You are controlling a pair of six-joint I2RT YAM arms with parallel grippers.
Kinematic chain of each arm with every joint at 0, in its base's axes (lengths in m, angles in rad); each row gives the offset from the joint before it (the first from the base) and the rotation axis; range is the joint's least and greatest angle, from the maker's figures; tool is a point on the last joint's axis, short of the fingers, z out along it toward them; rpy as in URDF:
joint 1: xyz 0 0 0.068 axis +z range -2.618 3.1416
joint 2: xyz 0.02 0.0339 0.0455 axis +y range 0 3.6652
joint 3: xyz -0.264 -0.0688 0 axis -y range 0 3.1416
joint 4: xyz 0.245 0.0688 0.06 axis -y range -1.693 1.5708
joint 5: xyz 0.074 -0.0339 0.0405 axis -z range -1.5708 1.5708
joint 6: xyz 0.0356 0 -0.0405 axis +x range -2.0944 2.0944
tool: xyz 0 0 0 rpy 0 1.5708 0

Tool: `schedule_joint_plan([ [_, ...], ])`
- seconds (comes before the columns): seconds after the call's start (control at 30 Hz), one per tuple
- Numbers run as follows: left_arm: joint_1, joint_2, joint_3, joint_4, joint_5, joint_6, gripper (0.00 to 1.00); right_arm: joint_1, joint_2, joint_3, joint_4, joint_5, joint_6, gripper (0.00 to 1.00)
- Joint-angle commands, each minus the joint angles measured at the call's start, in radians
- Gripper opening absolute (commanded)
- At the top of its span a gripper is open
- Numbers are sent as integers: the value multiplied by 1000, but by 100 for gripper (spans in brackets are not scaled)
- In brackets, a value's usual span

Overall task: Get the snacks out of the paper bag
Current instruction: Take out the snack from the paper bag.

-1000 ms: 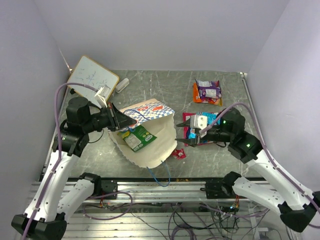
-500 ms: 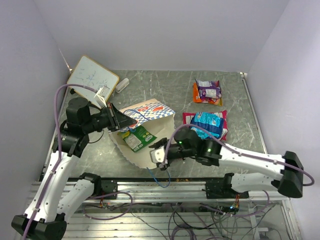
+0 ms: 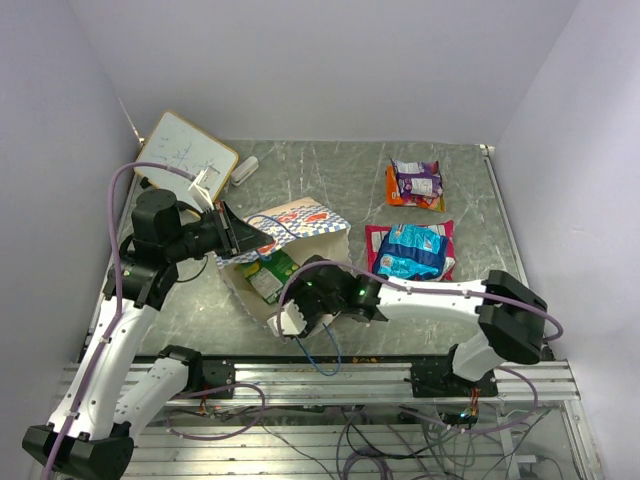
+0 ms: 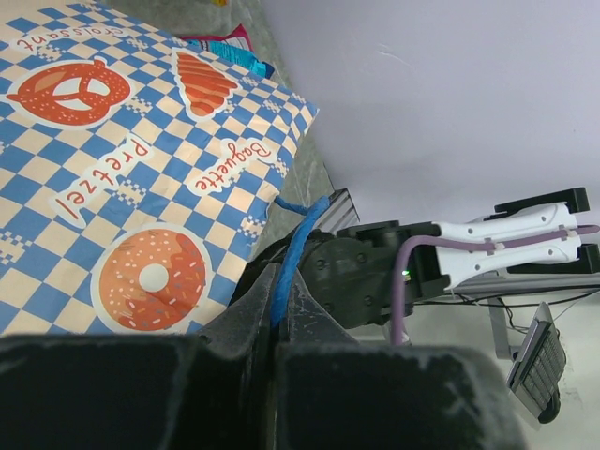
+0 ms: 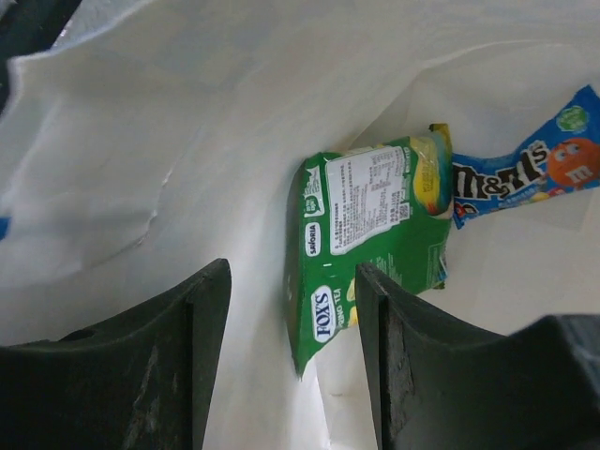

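The paper bag (image 3: 305,222) lies on its side, its white mouth facing the near edge. My left gripper (image 3: 240,240) is shut on its blue cord handle (image 4: 295,239) and holds the upper lip up; the checkered band (image 4: 141,169) fills the left wrist view. My right gripper (image 3: 297,312) is open inside the bag mouth. In the right wrist view its fingers (image 5: 206,309) straddle the lower corner of a green packet (image 5: 370,234), with a blue packet (image 5: 520,178) beyond. The green packet (image 3: 270,272) shows from above. The small red packet is hidden.
A purple-and-orange packet (image 3: 415,183) and a blue packet on a red-pink one (image 3: 412,250) lie on the table at the right. A whiteboard (image 3: 185,150) and a white eraser (image 3: 245,168) sit at the back left. The bag's second cord (image 3: 325,355) hangs over the near edge.
My right arm has swung left from the packets on the right and its open gripper has gone into the bag mouth. The left gripper still holds the handle.
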Motion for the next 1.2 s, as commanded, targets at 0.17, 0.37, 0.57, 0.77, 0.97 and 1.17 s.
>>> schedule_joint_plan([
  [0.17, -5, -4, 31, 17, 16, -4, 7, -20, 158, 50, 154, 16, 3, 54],
  [0.37, -7, -6, 38, 8, 23, 2, 7, -44, 249, 55, 281, 55, 14, 51],
  [0.57, -7, -18, 29, 32, 23, -21, 7, -73, 318, 75, 396, 79, 24, 42],
  [0.77, -6, -19, 42, 1, 10, 6, 7, -102, 320, 123, 408, 63, 53, 17],
  [0.97, -7, 0, 63, -16, -34, 40, 7, -106, 191, 96, 356, -15, 98, 0],
  [1.17, -6, 7, 74, 2, -119, 50, 7, -107, -4, 43, 205, -94, 175, 0],
])
